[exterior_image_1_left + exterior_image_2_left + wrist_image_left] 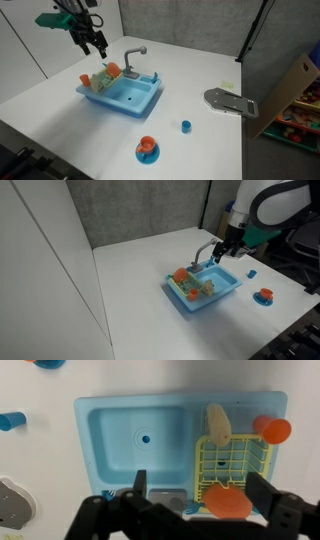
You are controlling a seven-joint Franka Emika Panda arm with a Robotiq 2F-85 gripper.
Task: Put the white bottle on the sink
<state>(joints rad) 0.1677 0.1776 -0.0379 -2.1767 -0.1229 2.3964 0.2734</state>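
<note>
No toy bottle shows on the white tabletop just beside the rack end of the single light-blue plastic toy sink. The sink has one grey curved faucet and one yellow wire rack holding one round orange piece, plus one orange cup and one tan piece at the rack's edge. The black Robotiq gripper hovers over the faucet side, jaws wide apart and holding nothing. On the far side of the sink from the rack: one small blue cup, one orange cup on a blue saucer, one flat grey thing.
</note>
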